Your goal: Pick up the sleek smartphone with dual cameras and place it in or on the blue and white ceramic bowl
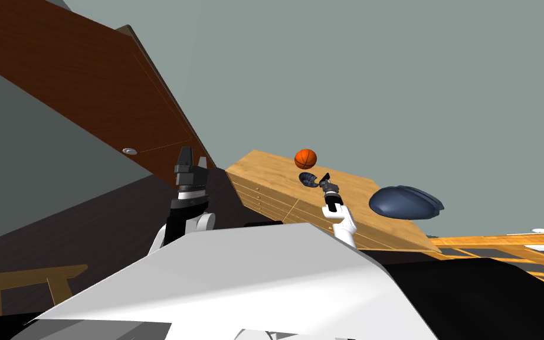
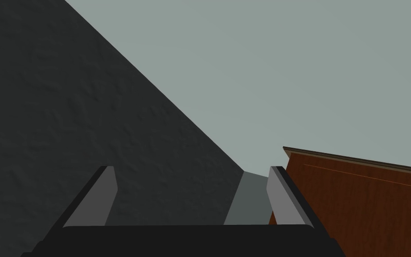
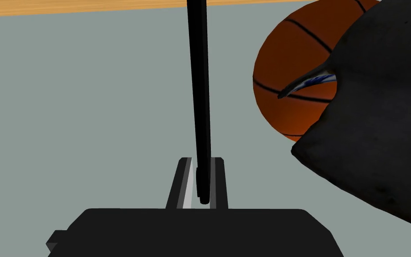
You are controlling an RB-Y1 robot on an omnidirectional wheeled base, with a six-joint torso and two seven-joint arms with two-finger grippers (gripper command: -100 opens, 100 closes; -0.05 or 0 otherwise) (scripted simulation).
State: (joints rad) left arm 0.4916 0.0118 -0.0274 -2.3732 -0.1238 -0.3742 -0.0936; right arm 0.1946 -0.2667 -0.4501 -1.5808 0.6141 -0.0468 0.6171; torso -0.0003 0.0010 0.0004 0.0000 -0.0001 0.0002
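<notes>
Phone [image 3: 200,89] held edge-on, clamped between fingers of right gripper [image 3: 199,180], lifted clear of wooden dresser [image 1: 277,171]. Dark bowl [image 3: 378,134], blue-white at rim, seen just beside phone. Basketball [image 3: 289,89] seen behind bowl. Right arm stretched forward over dresser top. Left gripper [image 2: 191,196] held raised beside brown door [image 2: 369,201], fingers apart.
</notes>
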